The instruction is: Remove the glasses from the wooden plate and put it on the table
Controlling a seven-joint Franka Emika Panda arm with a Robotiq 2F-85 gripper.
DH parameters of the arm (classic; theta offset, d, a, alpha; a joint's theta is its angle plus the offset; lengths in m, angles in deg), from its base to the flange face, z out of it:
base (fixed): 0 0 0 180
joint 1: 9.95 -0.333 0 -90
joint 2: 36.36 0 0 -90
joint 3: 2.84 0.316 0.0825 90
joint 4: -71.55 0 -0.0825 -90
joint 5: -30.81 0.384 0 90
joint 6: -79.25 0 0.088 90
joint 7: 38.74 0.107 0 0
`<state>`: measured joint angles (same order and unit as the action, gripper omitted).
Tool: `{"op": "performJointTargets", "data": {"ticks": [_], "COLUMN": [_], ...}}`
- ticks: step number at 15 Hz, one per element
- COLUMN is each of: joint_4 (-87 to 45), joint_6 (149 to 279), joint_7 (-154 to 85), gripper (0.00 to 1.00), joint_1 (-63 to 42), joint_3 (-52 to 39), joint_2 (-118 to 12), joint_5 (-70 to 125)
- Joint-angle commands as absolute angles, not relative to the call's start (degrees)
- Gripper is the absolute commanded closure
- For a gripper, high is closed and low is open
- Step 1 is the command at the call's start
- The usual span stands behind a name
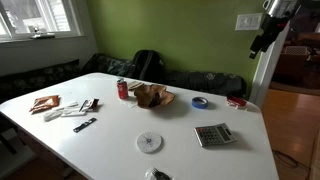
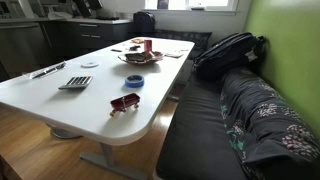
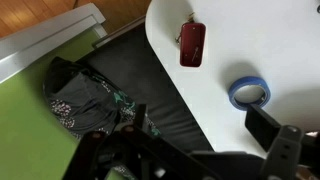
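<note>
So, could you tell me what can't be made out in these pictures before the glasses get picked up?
- The glasses: too small to pick out on the wooden plate in both exterior views; the wrist view misses the plate.
- The gripper: small and dark in an exterior view, blurred at the wrist view's bottom edge; open or shut is unclear.
- A dark object: cut off by an exterior view's bottom edge.

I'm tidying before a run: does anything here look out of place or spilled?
Nothing looks spilled or damaged. The small red object lies close to the edge of the table, by the bench.
</note>
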<state>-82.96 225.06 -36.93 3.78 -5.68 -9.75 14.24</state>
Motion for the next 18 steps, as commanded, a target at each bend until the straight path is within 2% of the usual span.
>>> {"op": "performJointTargets", "data": {"ticks": [1, 5, 7, 10, 16, 17, 18], "joint_4": [-82.9, -81.8, -76.8, -68.6, -47.2, -54.7, -51.7], "joint_6": [224.9, 225.1, 226.3, 225.2, 223.3, 225.2, 225.1], "joint_7": [-36.9, -35.6, -37.8, -35.1, -11.2, -16.5, -14.6], "gripper": [0.00, 0.00, 0.00, 0.00, 0.00, 0.00, 0.00], "joint_1": [3.6, 3.3, -2.5, -7.2, -8.4, -9.1, -9.6], "joint_3": [-5.9, -5.4, -6.7, -4.0, 1.7, -0.3, -0.1], "joint_2": [-9.7, -11.5, -18.0, -26.1, -44.1, -37.3, -40.0], "joint_5": [14.1, 14.8, 22.7, 29.5, 24.7, 27.0, 26.5]}}
